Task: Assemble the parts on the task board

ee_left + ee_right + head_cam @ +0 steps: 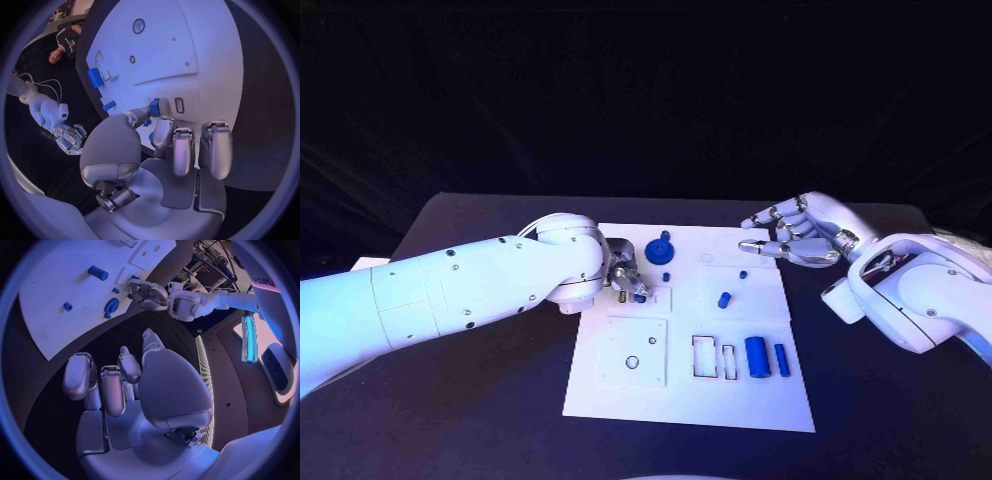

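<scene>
Head view: the white task board (689,400) lies in the middle of the black surface (473,420), with darkness behind it. No writing can be read on the board. The left hand (623,279) is down over the board's left part, fingers closed on a small blue part (640,297) at their tips. The right hand (798,238) hovers above the board's far right corner, fingers curled in loosely but apart, holding nothing. On the board lie a round blue part (659,251) near the far edge, a small blue peg (666,276) just below it, another small peg (741,270), a short blue cylinder (724,299) near the middle, and at the near right a large blue cylinder (756,357) with a thin blue bar (782,359) just beside it. Two outlined rectangular slots (705,357) sit left of the large cylinder, and a raised square plate (632,353) with a hole lies further left.

Left wrist view: the left hand (164,150) pinches the small blue part (154,107) between thumb and a finger, above the task board (212,55). The large blue cylinder (94,77) and the short blue cylinder (109,105) lie further off; the right hand (69,137) hangs above the dark surface.

Right wrist view: the right hand (134,390) has its fingers apart and empty over the dark surface, near the board's edge. On the task board (56,325) are the short blue cylinder (97,273), the round blue part (111,307) and a small peg (67,306). The left hand (147,294) is above the board. A label on the arm at the circle's rim is too cut off to read.
</scene>
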You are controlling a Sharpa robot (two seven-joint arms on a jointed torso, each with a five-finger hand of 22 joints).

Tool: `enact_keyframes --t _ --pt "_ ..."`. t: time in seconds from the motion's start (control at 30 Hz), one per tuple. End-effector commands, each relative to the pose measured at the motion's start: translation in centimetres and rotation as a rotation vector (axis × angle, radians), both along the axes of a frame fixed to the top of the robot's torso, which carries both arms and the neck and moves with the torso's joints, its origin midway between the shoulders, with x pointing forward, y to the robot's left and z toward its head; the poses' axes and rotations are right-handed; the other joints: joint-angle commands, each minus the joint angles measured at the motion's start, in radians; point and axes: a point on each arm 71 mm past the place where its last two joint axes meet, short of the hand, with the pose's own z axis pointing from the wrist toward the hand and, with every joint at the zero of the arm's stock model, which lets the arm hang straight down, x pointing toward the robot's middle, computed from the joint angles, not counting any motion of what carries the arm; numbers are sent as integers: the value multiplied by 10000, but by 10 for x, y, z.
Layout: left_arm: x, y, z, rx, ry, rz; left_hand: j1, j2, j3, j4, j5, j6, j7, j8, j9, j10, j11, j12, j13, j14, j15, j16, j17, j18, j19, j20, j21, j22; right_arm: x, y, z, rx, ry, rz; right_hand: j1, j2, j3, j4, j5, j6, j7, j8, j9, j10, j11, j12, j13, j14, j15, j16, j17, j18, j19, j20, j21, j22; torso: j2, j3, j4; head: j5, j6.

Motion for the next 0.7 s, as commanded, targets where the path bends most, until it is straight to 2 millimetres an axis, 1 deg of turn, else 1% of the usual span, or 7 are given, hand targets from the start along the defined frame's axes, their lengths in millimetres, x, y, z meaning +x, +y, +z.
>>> enact_keyframes --t 0.03,0.2,0.47,0.7 --pt "-5 0 -9 538 536 70 -169 -5 -5 101 55 142 -78 -74 -2 111 0 59 22 1033 -57 30 2635 -178 763 -49 38 2153 -1 1 -1 -72 66 114 -17 -16 -52 2 38 83 3 29 9 -73 0 -39 -17 683 -33 -50 969 73 -62 29 -69 -17 1 -4 -2 -1 -14" --pt "-4 0 -9 575 566 48 -444 13 -57 191 44 217 -86 -104 -27 157 -7 107 79 1033 -62 30 2635 -182 773 -55 47 2171 -1 2 -1 -74 72 121 -14 -16 -56 0 50 87 2 31 9 -73 -1 -39 -19 683 -33 -51 969 74 -62 29 -70 -18 0 -4 2 -1 -25" --pt "-3 0 -9 604 588 33 -778 -24 -230 318 23 320 -97 -122 -46 211 -14 181 169 1033 -67 30 2635 -184 777 -62 48 2178 -1 2 -1 -73 73 130 -14 -16 -56 0 50 87 2 31 9 -73 -1 -39 -19 683 -33 -51 969 74 -62 29 -70 -18 2 -1 0 -2 -24" --pt "-3 0 -10 668 610 -5 -1171 -176 -736 510 -3 441 -113 -126 -51 261 -22 237 245 1033 -72 30 2635 -186 784 -66 52 2192 -1 2 -1 -72 69 128 -22 -16 -74 6 77 93 1 33 10 -85 -1 -67 -41 679 -35 -64 951 76 -67 28 -80 -30 -4 -4 5 -12 -40"
